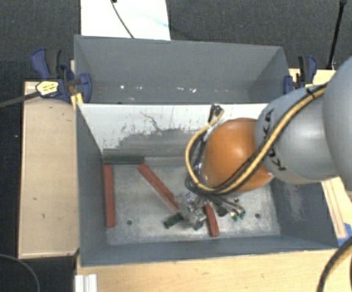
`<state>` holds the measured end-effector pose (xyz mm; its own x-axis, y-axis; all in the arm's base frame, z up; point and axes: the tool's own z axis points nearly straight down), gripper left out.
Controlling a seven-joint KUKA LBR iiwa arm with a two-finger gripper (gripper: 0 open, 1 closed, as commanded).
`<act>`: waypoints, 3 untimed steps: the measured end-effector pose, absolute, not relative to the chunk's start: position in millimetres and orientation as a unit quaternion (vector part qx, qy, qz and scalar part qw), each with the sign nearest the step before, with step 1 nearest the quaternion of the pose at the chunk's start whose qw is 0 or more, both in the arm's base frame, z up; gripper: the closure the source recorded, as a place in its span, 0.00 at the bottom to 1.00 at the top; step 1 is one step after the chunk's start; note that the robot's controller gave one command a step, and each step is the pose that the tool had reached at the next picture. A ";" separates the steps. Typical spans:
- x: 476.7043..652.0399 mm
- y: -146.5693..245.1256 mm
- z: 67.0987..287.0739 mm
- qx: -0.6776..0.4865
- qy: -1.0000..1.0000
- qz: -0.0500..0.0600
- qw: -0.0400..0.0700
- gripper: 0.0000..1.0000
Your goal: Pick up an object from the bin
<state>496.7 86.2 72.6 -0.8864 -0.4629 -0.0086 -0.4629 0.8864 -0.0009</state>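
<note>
Red-brown stick [158, 187] is lying slantwise on the floor of the bin [182, 249], near the middle, with its lower end running in under the pincer [194, 216]. The pincer is hanging low over the front middle of the floor, right where that stick is meeting a shorter stick [212, 223] of the same colour, which is sitting just to the right of it. Whether the pincer is open, closed or gripping either stick I cannot tell, since its tip is blending into the clutter below. A small green piece [172, 221] is lying just to its left. The orange cover [234, 154] on the wrist is hanging above, with yellow and black cables [192, 160] looping around it, and the grey arm [313, 132] is reaching in from the right. Well apart, a third stick [109, 196] is lying along the left wall, and a dark green bar [123, 159] is resting at the back left.
</note>
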 end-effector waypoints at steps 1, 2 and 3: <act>494.8 85.5 70.5 -0.238 0.971 0.001 0.001 0.00; 496.6 86.1 72.5 -0.237 0.971 0.001 0.004 1.00; 494.8 85.5 70.5 -0.237 0.972 0.000 0.001 0.00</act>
<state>494.8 85.5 70.5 -0.8881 -0.4596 -0.0027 -0.4596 0.8881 0.0003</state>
